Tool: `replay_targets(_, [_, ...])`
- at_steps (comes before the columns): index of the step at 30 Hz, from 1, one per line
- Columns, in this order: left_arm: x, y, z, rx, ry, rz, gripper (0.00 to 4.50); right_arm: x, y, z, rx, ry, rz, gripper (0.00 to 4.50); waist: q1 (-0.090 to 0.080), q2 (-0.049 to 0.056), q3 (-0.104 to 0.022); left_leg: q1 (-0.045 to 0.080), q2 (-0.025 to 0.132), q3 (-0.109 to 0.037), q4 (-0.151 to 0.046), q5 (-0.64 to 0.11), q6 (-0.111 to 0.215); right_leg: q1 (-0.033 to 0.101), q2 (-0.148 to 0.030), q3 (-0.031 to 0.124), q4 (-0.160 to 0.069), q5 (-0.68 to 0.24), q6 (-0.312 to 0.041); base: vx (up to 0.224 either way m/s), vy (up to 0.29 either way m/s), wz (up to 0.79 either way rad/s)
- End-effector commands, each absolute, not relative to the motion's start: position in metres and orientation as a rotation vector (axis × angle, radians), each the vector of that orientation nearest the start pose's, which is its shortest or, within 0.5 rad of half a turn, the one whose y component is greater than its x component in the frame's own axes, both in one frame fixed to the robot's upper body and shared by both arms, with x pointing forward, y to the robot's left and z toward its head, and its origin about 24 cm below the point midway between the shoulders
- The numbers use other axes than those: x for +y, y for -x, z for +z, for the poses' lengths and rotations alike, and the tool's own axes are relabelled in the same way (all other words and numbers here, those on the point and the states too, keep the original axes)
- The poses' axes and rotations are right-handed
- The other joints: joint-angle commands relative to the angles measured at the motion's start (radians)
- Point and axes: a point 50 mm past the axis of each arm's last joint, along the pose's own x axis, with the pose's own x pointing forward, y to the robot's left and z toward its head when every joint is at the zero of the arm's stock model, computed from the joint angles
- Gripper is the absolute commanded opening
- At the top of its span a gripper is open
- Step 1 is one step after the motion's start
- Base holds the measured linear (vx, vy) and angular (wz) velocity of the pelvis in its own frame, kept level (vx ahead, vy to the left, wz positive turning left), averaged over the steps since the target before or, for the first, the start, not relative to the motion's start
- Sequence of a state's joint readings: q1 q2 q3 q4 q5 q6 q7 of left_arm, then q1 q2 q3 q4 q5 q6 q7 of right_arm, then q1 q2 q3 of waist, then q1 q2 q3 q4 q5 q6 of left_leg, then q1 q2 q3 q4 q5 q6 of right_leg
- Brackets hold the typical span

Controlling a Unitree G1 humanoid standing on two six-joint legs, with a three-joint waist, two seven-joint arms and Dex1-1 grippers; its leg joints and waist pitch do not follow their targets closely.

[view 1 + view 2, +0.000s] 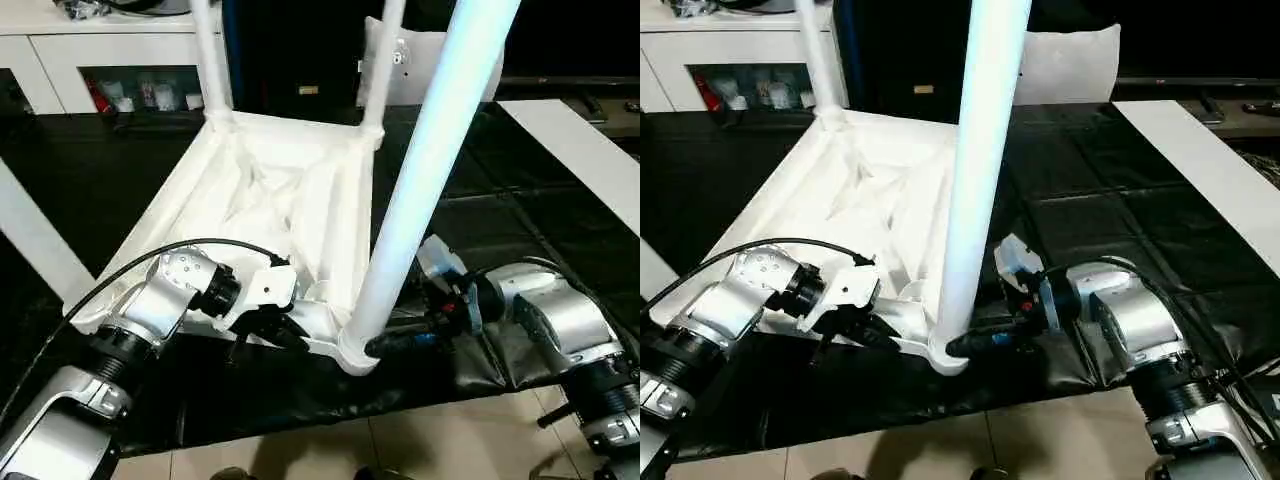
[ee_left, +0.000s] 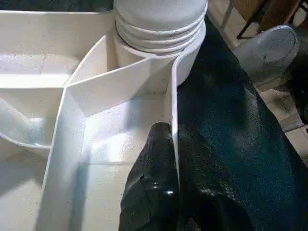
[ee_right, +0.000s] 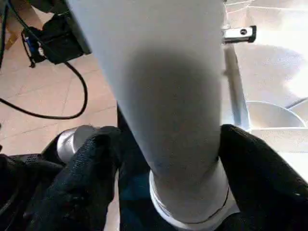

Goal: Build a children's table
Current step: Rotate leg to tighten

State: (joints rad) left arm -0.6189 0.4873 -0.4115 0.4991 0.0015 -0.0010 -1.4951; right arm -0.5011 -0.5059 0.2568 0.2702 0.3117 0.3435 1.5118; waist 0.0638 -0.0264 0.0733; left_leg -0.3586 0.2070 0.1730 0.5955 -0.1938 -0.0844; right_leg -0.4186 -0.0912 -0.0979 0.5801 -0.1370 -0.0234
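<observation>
The children's table lies upside down on a black mat, its white tabletop (image 1: 300,190) ribbed underneath. Two white legs (image 1: 210,60) (image 1: 388,60) stand in the far corner sockets. A third leg (image 1: 430,170) rises from the near right socket, its threaded base (image 2: 161,29) seated in the corner. My left gripper (image 2: 175,137) is shut on the tabletop's near rim, one black finger on each side of the thin wall, just beside that socket. My right gripper (image 3: 168,144) is shut on the third leg just above the socket, coming in from the right (image 1: 385,345).
A flat white board strip (image 1: 590,160) lies on the mat at the right, and the table's fourth leg stands in the near left corner. A grey-white pillow-like bag (image 1: 1070,60) stands behind the table. White cabinets (image 1: 100,50) line the back left. The mat's front edge meets tiled floor (image 1: 450,440).
</observation>
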Motion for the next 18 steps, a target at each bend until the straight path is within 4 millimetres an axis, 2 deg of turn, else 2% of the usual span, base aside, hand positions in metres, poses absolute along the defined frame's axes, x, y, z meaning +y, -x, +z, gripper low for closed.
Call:
replay_targets(1, [0.128, -0.303, 0.082, 0.418, -0.636, -1.741, 0.00, -0.146, -0.286, 0.093, 0.390, 0.119, 1.672, 2.99, -0.004, -0.004, -0.073, 0.004, 0.026, 0.003, -0.069, -0.158, 0.062, 0.062, -0.051, 0.049, -0.055, -0.326, -0.195, 0.000, 0.000, 0.00])
replay_targets(10, [0.130, -0.305, 0.081, 0.416, -0.628, -1.718, 0.00, -0.143, -0.285, 0.090, 0.404, 0.114, 1.692, 2.23, -0.001, -0.006, -0.073, 0.004, 0.026, 0.005, -0.068, -0.148, 0.066, 0.062, -0.050, 0.050, -0.052, -0.307, -0.202, 0.000, 0.000, 0.00])
replay_targets(11, [0.131, -0.305, 0.081, 0.416, -0.619, -1.706, 0.00, -0.141, -0.284, 0.090, 0.398, 0.105, 1.680, 2.18, -0.001, -0.002, -0.071, 0.005, 0.026, 0.004, -0.069, -0.153, 0.063, 0.061, -0.050, 0.050, -0.054, -0.315, -0.200, 0.000, 0.000, 0.00])
replay_targets(12, [0.131, -0.305, 0.081, 0.415, -0.615, -1.701, 0.00, -0.140, -0.284, 0.090, 0.394, 0.102, 1.672, 2.18, -0.001, -0.003, -0.071, 0.005, 0.026, 0.005, -0.069, -0.155, 0.063, 0.061, -0.050, 0.050, -0.055, -0.316, -0.199, 0.000, 0.000, 0.00])
replay_targets(16, [0.131, -0.305, 0.081, 0.412, -0.578, -1.662, 0.00, -0.134, -0.282, 0.091, 0.376, 0.061, 1.628, 2.05, -0.002, -0.003, -0.069, 0.005, 0.026, 0.003, -0.071, -0.162, 0.053, 0.062, -0.050, 0.050, -0.058, -0.334, -0.189, 0.000, 0.000, 0.00])
replay_targets(17, [0.129, -0.305, 0.081, 0.414, -0.548, -1.619, 0.00, -0.131, -0.282, 0.090, 0.370, 0.055, 1.576, 2.03, -0.006, -0.004, -0.067, 0.004, 0.026, 0.003, -0.073, -0.170, 0.046, 0.061, -0.049, 0.050, -0.058, -0.353, -0.184, 0.000, 0.000, 0.00])
replay_targets(18, [0.126, -0.305, 0.081, 0.411, -0.509, -1.579, 0.00, -0.127, -0.282, 0.086, 0.381, 0.061, 1.502, 2.01, -0.005, 0.001, -0.065, 0.006, 0.026, 0.002, -0.073, -0.179, 0.041, 0.059, -0.050, 0.050, -0.059, -0.362, -0.181, 0.000, 0.000, 0.00])
